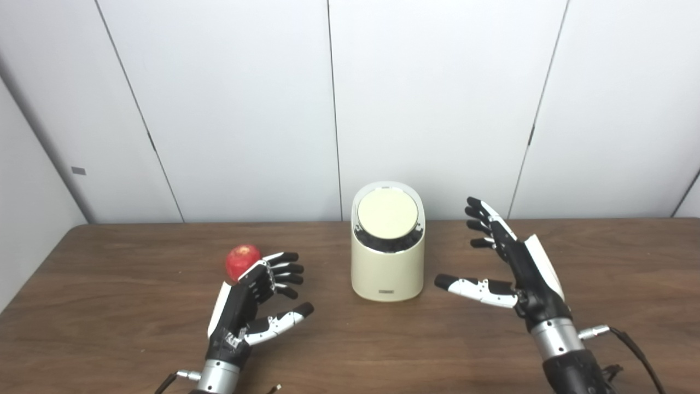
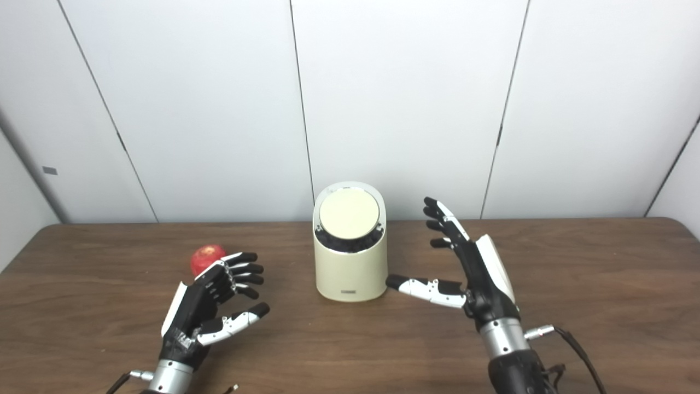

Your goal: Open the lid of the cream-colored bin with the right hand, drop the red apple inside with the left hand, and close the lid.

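Observation:
A cream-colored bin [image 1: 388, 262] stands upright at the middle of the brown table, its round lid [image 1: 388, 214] shut and tilted toward me. A red apple [image 1: 241, 261] rests on the table to the bin's left. My left hand [image 1: 257, 303] is open just in front of and to the right of the apple, fingers pointing right, holding nothing. My right hand [image 1: 506, 265] is open to the right of the bin, fingers spread upward and thumb stretched toward the bin's base without touching it.
The wooden table [image 1: 350, 350] runs wall to wall in front of white panels. A cable [image 1: 634, 345] trails from my right wrist at the lower right.

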